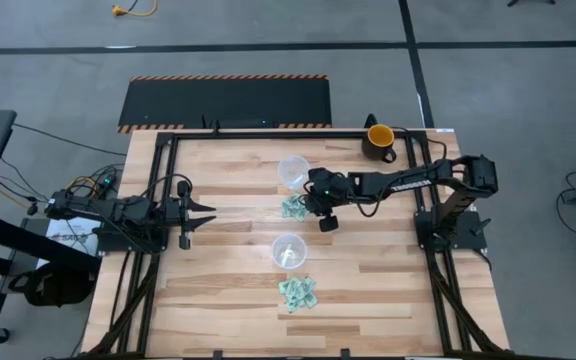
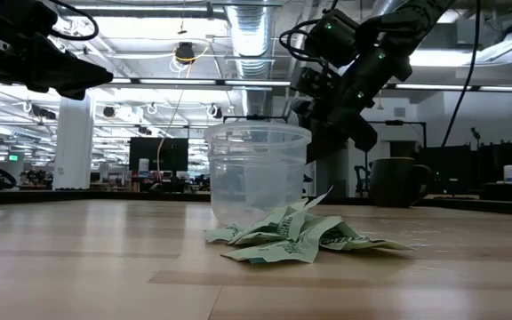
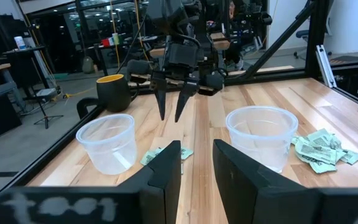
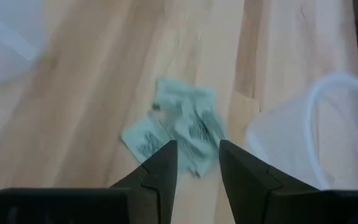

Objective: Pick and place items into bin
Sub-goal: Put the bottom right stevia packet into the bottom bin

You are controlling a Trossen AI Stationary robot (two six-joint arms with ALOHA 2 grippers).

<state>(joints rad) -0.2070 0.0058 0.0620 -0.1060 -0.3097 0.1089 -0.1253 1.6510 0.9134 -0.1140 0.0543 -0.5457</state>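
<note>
The items are small pale green crumpled pieces lying in two heaps on the wooden table. One heap [image 1: 293,207] [image 4: 182,124] lies between two clear plastic cups. The other heap [image 1: 297,292] [image 2: 296,238] lies in front of the near cup [image 1: 288,250] [image 2: 256,173]. My right gripper [image 1: 310,207] [image 4: 197,155] [image 3: 171,106] hovers open just above the middle heap, fingers pointing down, touching nothing. My left gripper [image 1: 203,215] [image 3: 197,165] waits open over the table's left part, facing the cups.
The far clear cup [image 1: 293,170] [image 3: 107,143] stands just beyond the middle heap. A yellow-and-dark mug [image 1: 380,140] [image 2: 398,182] sits near the table's far edge. Black frame rails run along the left, right and far sides. Bare wood lies between the left gripper and the cups.
</note>
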